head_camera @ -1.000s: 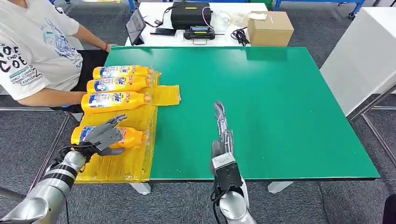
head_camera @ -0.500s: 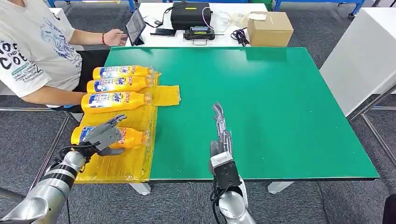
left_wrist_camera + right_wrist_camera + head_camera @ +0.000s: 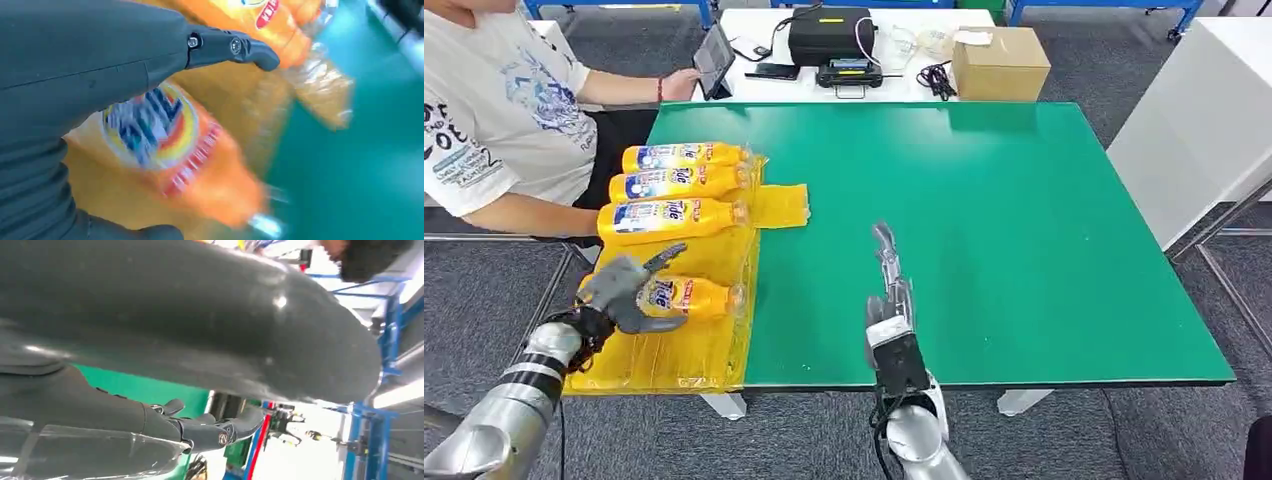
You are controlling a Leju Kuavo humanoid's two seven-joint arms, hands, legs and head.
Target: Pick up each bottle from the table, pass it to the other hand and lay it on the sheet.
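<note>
Several yellow bottles lie side by side on the yellow sheet (image 3: 684, 350) at the left end of the green table (image 3: 1004, 230). The nearest bottle (image 3: 689, 296) lies on its side, cap toward the table's middle. My left hand (image 3: 619, 290) hovers at its base end with fingers spread, holding nothing. In the left wrist view the same bottle (image 3: 175, 150) shows blurred between my thumb and fingers (image 3: 235, 47). My right hand (image 3: 886, 280) is stretched out straight over bare green table near the front edge, empty. Its fingers (image 3: 215, 432) lie extended in the right wrist view.
A person (image 3: 494, 110) sits at the table's left end, one arm close behind the sheet, the other hand at a tablet (image 3: 714, 55). A white table behind holds a black device (image 3: 829, 30) and a cardboard box (image 3: 1001, 60). A white surface (image 3: 1204, 130) stands to the right.
My left hand has risen a little over the nearest bottle, which stays on the sheet. My right hand shifted slightly left. The person's hand has reached to the tablet.
</note>
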